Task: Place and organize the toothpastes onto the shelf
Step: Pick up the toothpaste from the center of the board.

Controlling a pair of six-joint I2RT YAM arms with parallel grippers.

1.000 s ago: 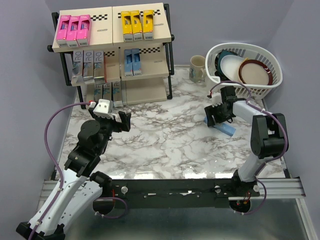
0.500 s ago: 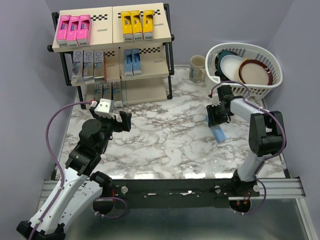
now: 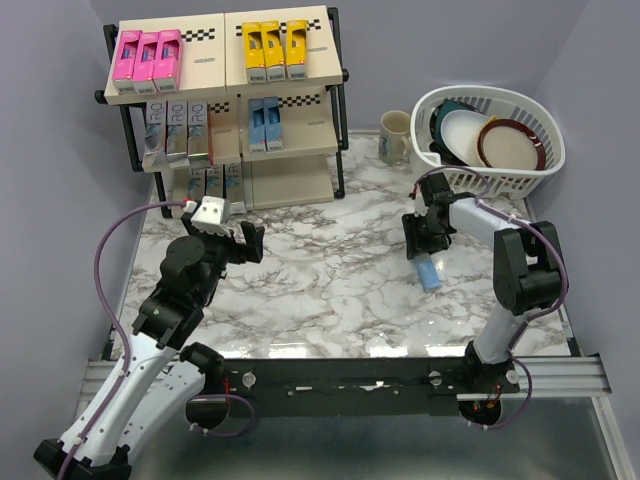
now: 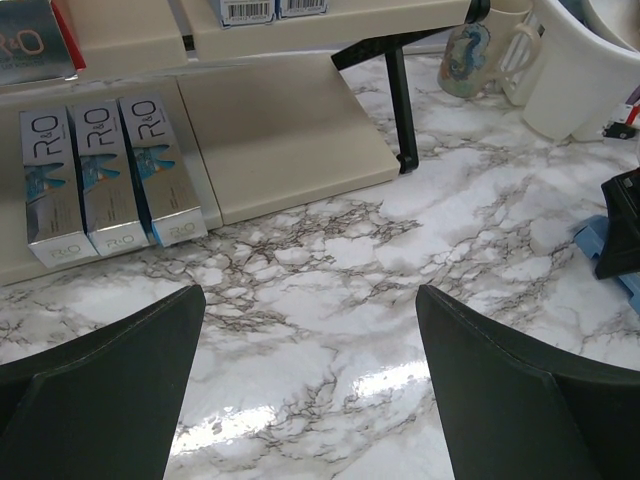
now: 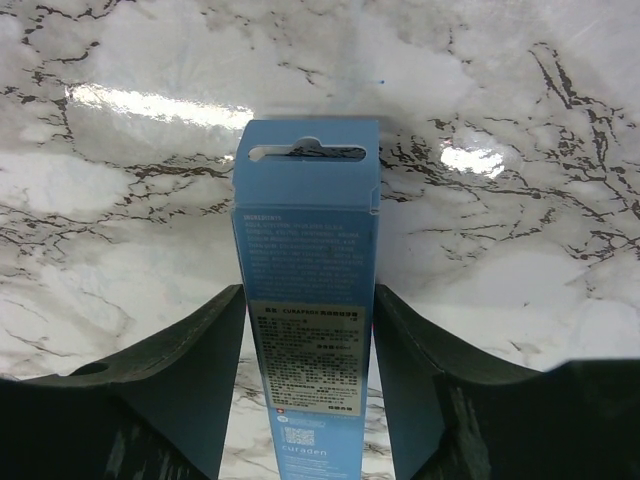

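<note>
- The right gripper (image 5: 308, 300) is down at the marble table (image 3: 320, 290), right of centre. Its fingers press against the two long sides of a light blue carton (image 5: 305, 300).
- The carton lies flat on the table, with its hanging-tab end pointing away from the wrist.
- The left gripper (image 4: 310, 300) hovers over the table's left side with its jaws spread wide and nothing between them. It faces the shelf (image 3: 290, 180).
- Top tier: three pink cartons (image 3: 147, 55) on the left and three yellow cartons (image 3: 275, 48) on the right.
- Middle tier: three silver cartons (image 3: 178, 125), the last with a red side, then two light blue cartons (image 3: 264, 120).
- Bottom tier: three silver-and-teal cartons (image 4: 110, 175) lie side by side at the left, and the board to their right is bare.
- A mug (image 3: 395, 135) stands between the shelf's right legs and a white basket (image 3: 545, 150) of dishes, both just behind the right arm.
</note>
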